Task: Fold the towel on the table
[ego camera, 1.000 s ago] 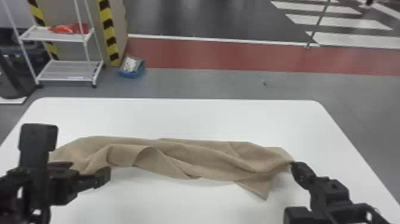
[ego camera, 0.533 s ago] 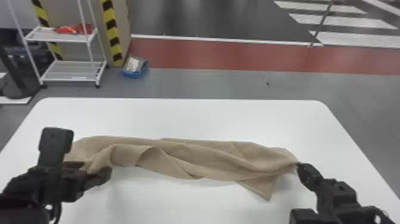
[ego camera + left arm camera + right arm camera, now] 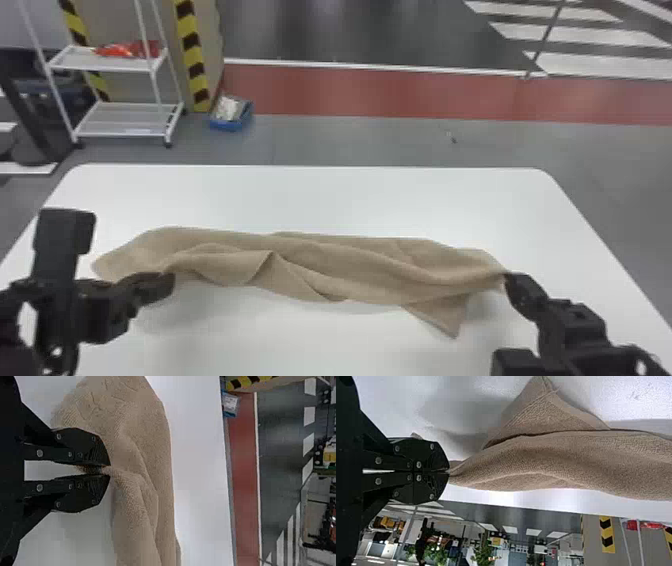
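Towel (image 3: 360, 265), tan, rumpled into a long strip, one corner jutting, left hand (image 3: 165, 286) and right hand (image 3: 511, 281) pinching it

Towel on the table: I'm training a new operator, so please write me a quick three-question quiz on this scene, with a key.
1. True or false: the towel lies in a neat, flat square.

2. Where is the blue box?
A) On the table
B) On the floor beyond the table
C) On the lower shelf of the white rack

3. Short answer: how many grippers are pinching the towel?

Key:
1. False; it is a long, rumpled strip with one corner sticking out.
2. B
3. Two, the left gripper and the right gripper.
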